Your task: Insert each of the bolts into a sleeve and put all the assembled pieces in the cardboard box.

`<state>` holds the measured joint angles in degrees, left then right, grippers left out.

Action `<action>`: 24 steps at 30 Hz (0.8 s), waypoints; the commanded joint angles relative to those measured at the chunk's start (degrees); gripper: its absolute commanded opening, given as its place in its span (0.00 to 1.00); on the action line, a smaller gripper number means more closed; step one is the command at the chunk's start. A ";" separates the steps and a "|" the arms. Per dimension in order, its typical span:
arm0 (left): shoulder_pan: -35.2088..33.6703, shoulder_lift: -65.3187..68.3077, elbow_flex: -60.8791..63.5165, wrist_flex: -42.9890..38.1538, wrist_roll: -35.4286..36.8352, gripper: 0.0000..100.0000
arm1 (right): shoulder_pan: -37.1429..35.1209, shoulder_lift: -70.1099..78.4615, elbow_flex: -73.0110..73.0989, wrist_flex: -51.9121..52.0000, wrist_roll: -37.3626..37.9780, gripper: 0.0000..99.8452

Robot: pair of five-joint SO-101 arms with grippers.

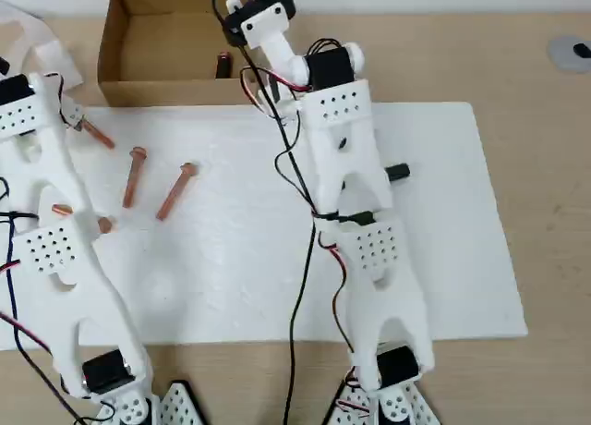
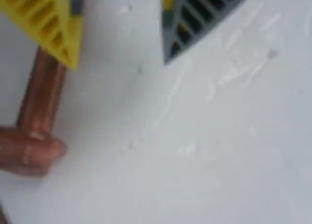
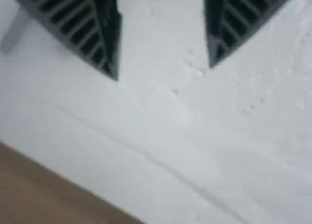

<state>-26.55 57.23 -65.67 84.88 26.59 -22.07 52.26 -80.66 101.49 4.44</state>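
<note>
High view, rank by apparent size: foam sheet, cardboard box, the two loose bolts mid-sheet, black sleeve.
1. foam sheet
2. cardboard box, cropped by the frame edge but clearly second
3. two bolts, which look alike, so no ranking between them
4. black sleeve, partly hidden, so its full length is unsure

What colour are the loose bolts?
Copper; the bolts show best in the high view.

The hand [image 2: 120,63], fingers apart, overlaps a copper bolt [image 2: 41,95] on foam [image 2: 209,151].
</note>
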 commanded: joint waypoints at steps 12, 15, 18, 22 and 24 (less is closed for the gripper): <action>4.48 4.79 -3.43 -4.92 0.18 0.13 | 0.66 -5.14 0.13 0.97 0.35 0.15; 4.13 6.90 -3.43 -4.92 0.18 0.13 | 0.66 -5.14 0.13 0.97 0.35 0.15; 3.60 8.04 -3.43 -4.84 0.18 0.12 | 0.66 -5.14 0.22 0.97 0.35 0.15; 3.43 8.13 -3.43 -4.48 0.18 0.12 | 0.66 -5.14 0.31 0.97 0.18 0.15; 3.25 8.13 -3.08 -4.31 0.00 0.09 | 0.66 -5.14 0.40 0.97 0.18 0.15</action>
<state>-22.68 64.97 -68.22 80.66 26.59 -22.07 52.26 -80.40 101.49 4.44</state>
